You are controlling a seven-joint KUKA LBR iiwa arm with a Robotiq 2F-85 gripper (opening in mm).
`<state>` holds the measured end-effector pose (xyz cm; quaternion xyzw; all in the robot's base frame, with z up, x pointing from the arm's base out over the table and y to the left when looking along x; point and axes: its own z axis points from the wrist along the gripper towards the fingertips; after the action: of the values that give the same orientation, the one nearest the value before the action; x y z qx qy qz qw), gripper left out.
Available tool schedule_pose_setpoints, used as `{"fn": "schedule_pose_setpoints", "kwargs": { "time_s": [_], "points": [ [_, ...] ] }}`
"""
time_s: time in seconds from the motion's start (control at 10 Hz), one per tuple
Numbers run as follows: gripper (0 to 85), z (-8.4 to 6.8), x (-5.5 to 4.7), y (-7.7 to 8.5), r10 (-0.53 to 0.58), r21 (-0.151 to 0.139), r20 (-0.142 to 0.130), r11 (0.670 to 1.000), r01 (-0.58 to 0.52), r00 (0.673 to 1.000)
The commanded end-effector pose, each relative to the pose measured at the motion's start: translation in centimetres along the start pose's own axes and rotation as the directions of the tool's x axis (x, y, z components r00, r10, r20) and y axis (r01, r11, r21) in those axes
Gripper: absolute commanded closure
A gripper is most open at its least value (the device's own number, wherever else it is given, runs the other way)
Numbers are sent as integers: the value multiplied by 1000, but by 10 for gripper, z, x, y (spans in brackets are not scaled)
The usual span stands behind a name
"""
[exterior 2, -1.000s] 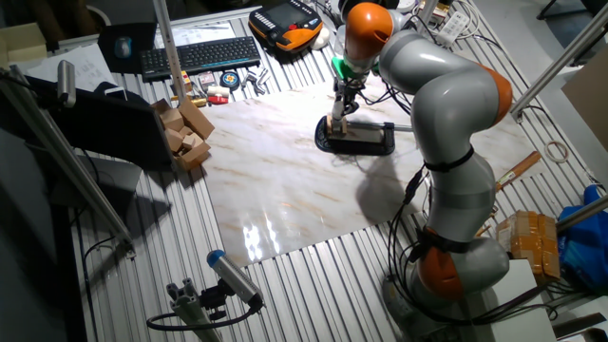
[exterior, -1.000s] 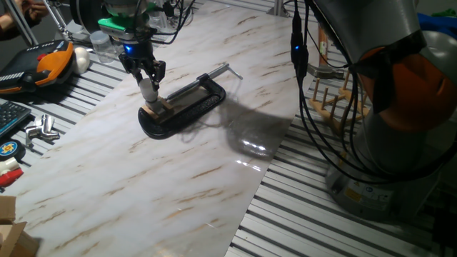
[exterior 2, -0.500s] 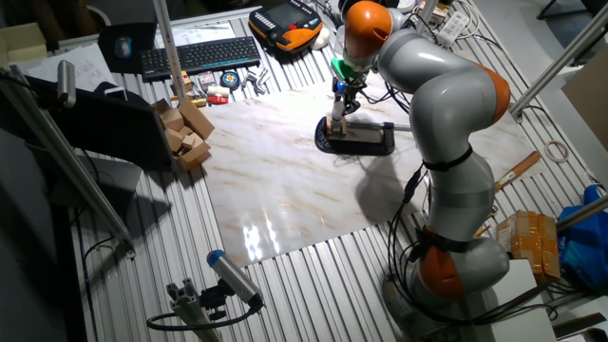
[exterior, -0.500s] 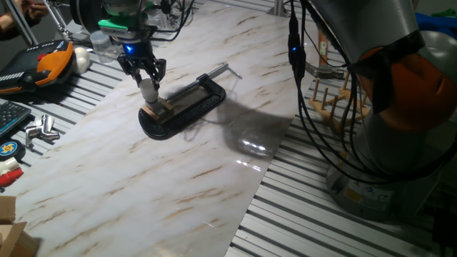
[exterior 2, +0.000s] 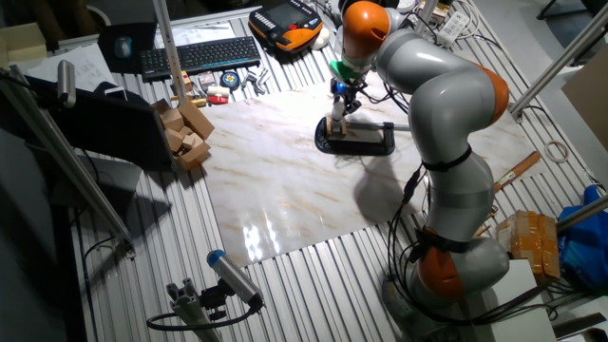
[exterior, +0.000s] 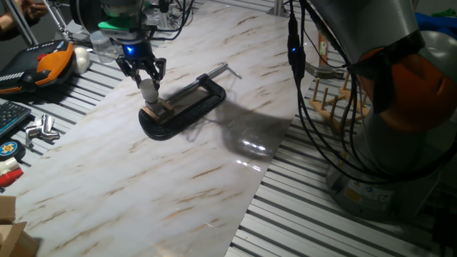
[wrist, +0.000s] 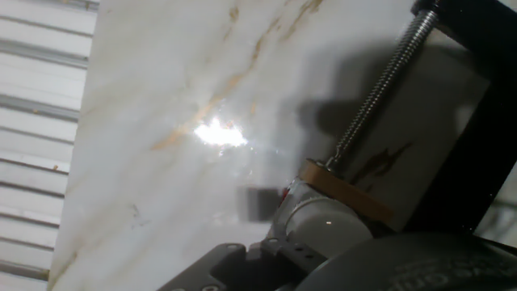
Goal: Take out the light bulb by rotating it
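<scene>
Filling the bottom of the hand view, the rounded white top of the light bulb (wrist: 327,217) is sitting closest to the lens, partly blurred, with the tan wooden block (wrist: 343,187) just past it and the threaded screw of the black C-clamp (wrist: 380,85) running away toward the upper right. Beyond that, the marbled desk (wrist: 186,97) is stretching off to the slatted surface at the left.

In one fixed view, the desk (exterior: 178,178) is lying bare in the foreground, and farther back the C-clamp (exterior: 187,103) is resting flat on it, its screw handle pointing up and to the right. The wooden block (exterior: 158,108) is sitting gripped inside the clamp's near-left end. The light bulb (exterior: 148,90) is standing upright above the block, its long axis vertical, round end up and base down toward the block; whether the base is touching the socket cannot be made out. The claw (exterior: 147,83) is coming straight down over it, its two fingers (exterior: 158,70) pinching the bulb's round head from either side. Left of the claw, an orange-and-black pendant (exterior: 44,63) is lying on the slatted surface.

In the other fixed view, the arm (exterior 2: 446,104) is reaching away from its base toward the far edge of the desk, with the claw (exterior 2: 337,103) pointing down onto the clamp (exterior 2: 359,139); the bulb is small but visible there.
</scene>
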<state>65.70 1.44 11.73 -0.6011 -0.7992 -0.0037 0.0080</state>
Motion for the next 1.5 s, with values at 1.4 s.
{"fn": "schedule_pose_setpoints", "kwargs": {
  "time_s": [1.4],
  "points": [
    [850,-3,1,0,-388,-1,68,921,389,919]
  ]
}}
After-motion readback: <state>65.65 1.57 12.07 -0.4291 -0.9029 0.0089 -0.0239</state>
